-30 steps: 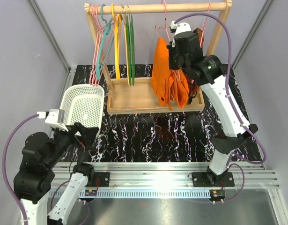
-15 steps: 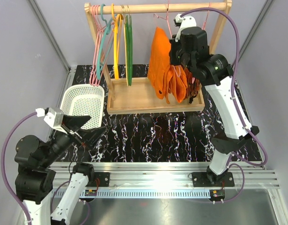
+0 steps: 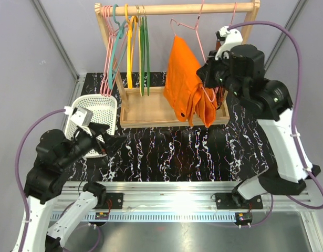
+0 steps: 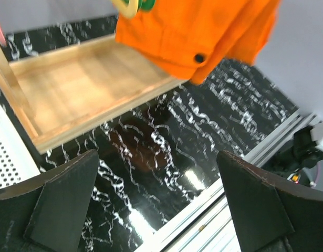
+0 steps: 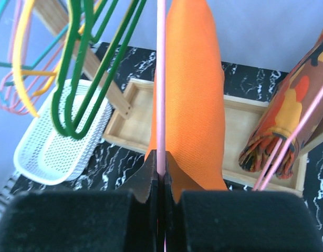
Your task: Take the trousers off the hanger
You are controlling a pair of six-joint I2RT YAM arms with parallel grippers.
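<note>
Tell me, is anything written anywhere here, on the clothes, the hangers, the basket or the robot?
None can be read.
The trousers are plain orange with only a dark button; the white basket, wooden rack and hanger bear no lettering.
The small boards by the near edge are too small to read.

The plain bright orange trousers [image 5: 195, 89] are matt woven cloth with a fine, even weave, and the thin pink wire hanger [image 5: 160, 79] looks smooth. The pale wooden tray [image 4: 82, 89] has a dull, grainy finish, the black marbled counter [image 4: 150, 157] is glossy, and the white perforated basket [image 3: 93, 98] is plastic.
</note>
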